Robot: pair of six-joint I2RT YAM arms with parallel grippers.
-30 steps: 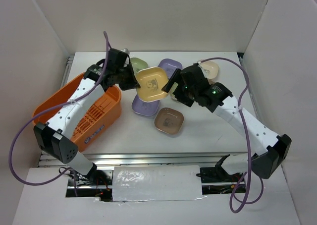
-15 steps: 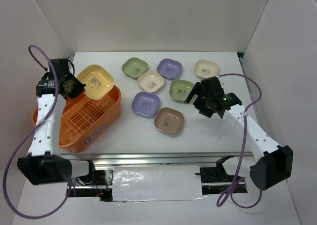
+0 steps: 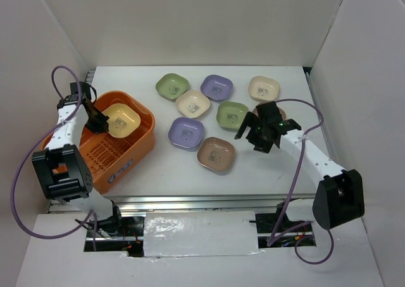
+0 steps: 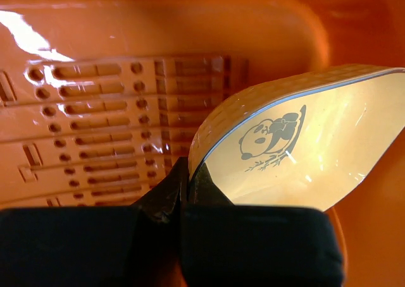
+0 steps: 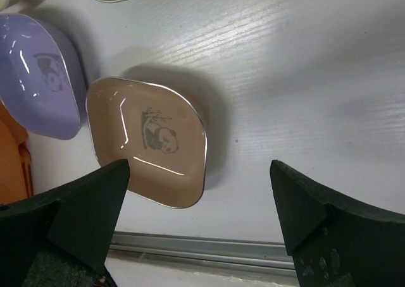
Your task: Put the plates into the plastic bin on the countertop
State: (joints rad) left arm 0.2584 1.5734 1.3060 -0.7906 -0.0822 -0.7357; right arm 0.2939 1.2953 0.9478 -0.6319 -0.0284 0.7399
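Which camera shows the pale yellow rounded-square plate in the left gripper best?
Left wrist: the pale yellow rounded-square plate is close up, rim pinched by the left gripper, tilted over the orange plastic bin. Top external shows it small inside the bin; right wrist misses it.

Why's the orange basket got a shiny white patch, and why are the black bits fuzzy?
Left wrist view: light glares off the plastic bin; the left hand, gripping the yellow plate, is out of focus. Right wrist view: the right hand blurs too.
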